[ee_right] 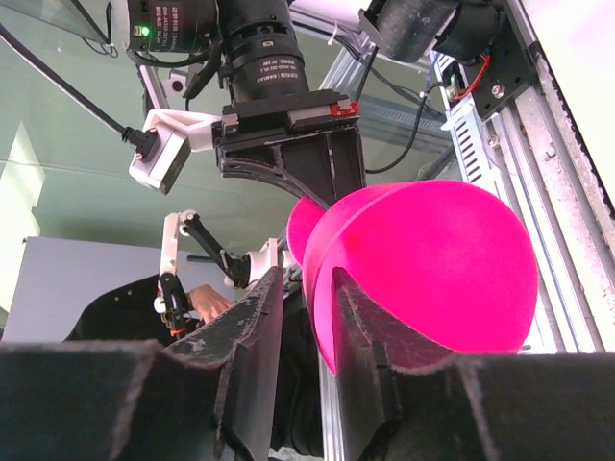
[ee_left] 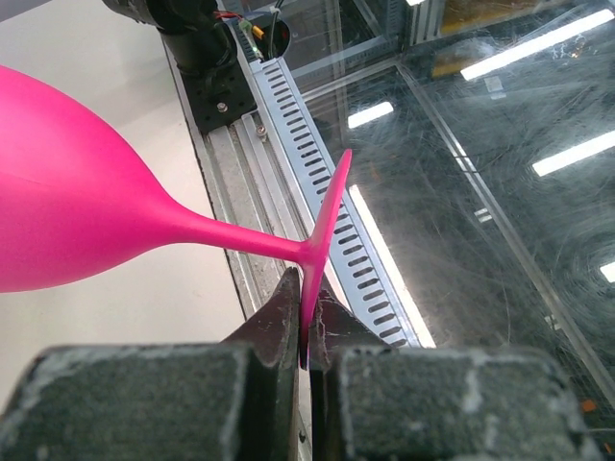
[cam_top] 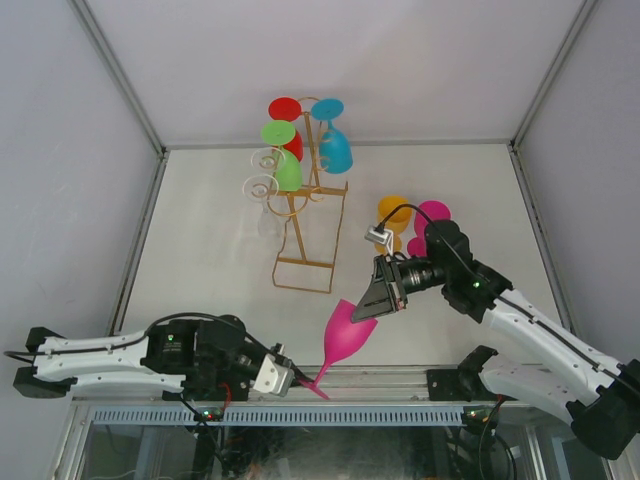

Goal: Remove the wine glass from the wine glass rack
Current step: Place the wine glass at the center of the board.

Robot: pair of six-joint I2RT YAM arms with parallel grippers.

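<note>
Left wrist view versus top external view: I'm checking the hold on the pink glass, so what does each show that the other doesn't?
Only the left wrist view shows, close up, the left gripper shut on the edge of the foot of the pink wine glass. Only the top external view shows the wine glass rack with a blue glass hanging on it, and the right gripper at the pink bowl's rim. Both show the pink wine glass off the rack, held by its foot.
</note>
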